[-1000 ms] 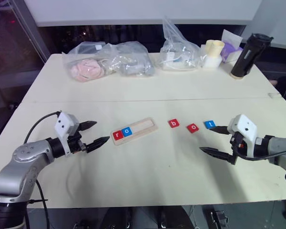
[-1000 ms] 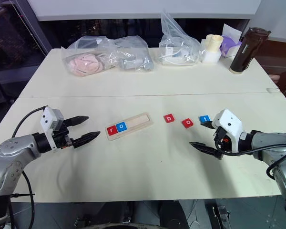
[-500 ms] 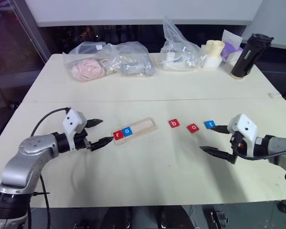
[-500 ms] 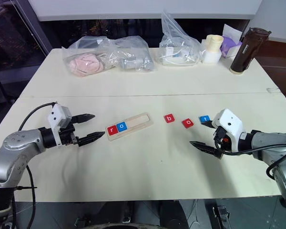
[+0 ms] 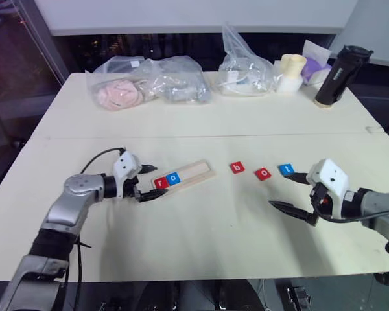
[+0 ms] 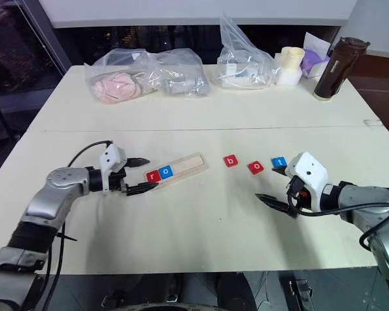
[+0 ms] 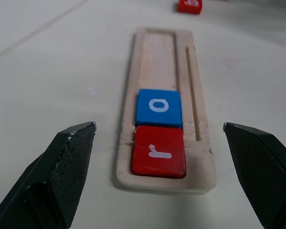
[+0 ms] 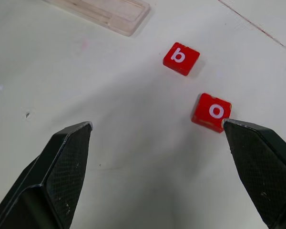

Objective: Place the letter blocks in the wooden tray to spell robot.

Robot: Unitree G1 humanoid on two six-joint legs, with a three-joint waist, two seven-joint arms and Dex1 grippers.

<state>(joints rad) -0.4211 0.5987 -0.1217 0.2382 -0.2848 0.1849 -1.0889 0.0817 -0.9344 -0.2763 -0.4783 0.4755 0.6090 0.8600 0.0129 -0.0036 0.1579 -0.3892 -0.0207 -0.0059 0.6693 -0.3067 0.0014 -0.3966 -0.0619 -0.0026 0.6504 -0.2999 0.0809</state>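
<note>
Left claw spread wide, right claw spread wide, both empty

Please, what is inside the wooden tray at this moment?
Inside the wooden tray lie two letter blocks side by side: red r at one end, then blue o. The remaining slot is bare wood. Nothing covers it.

In the wooden tray, a red block reads "r" and the blue block touching it reads "o". Beyond the tray's empty end, loose on the counter, lie a red "b" block, a red "o" block and a blue "t" block.
</note>
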